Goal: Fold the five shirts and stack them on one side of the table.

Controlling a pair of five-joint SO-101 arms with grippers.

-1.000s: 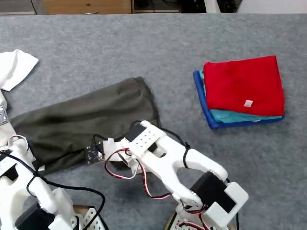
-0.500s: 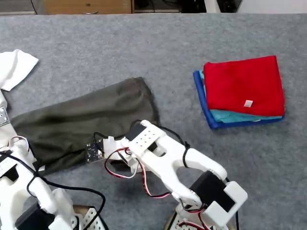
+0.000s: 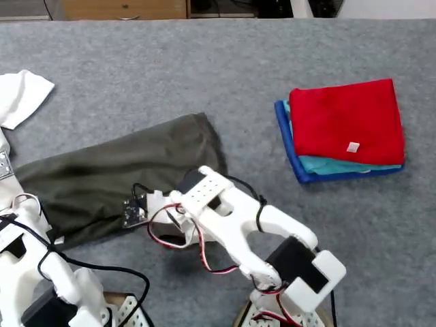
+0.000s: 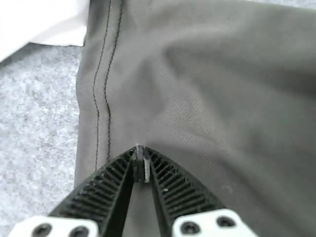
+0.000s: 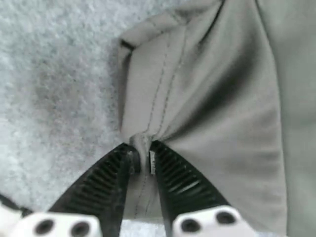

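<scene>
Your left gripper [image 4: 140,165] is closed and empty over the olive shirt [image 3: 116,174] by its stitched edge, your right gripper [image 5: 143,155] is clamped on a bunched corner. The shirt lies well apart from the stack [image 3: 344,126] of three folded ones. The white shirt [image 3: 24,95] lies farther from the stack. Two shirts look left to fold.

The left gripper [image 4: 140,165] is closed and empty over the olive shirt [image 4: 207,89] just beside its stitched hem. A white shirt [image 4: 44,19] lies farther ahead.
</scene>
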